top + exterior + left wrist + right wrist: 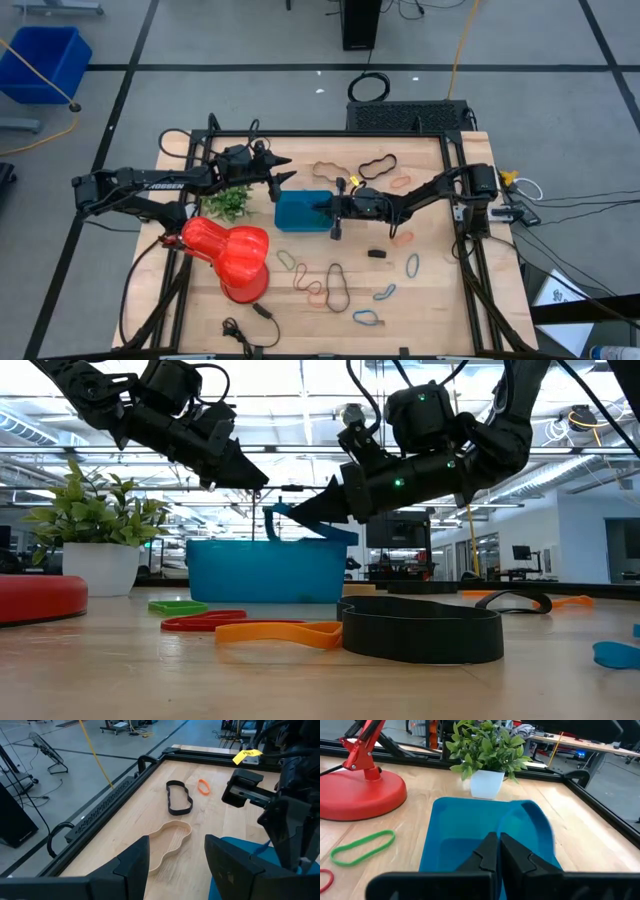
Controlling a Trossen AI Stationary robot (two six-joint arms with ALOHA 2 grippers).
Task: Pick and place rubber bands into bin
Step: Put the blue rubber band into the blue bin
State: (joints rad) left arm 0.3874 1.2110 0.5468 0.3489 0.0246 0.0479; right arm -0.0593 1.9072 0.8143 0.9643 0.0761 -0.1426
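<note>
Pinched tight, my right gripper (498, 851) has a blue band (527, 827) clamped in its fingers, and I'm holding it right over the bin (300, 212), which sits near the middle of the tabletop. The band arcs up from the tips and hangs over the bin's open mouth. Risk now: it's floppy and springy, so on release I reckon it could cling to a finger or flick over the rim onto the wood. Inside the bin I can make out only bare blue floor; whether any band already lies there, I cannot tell. My left gripper (177, 857) waits with fingers spread, just beside the bin on its far-edge side. Plenty of rubber bands (335, 285) lie scattered toward the near edge, fewer toward the far edge.
</note>
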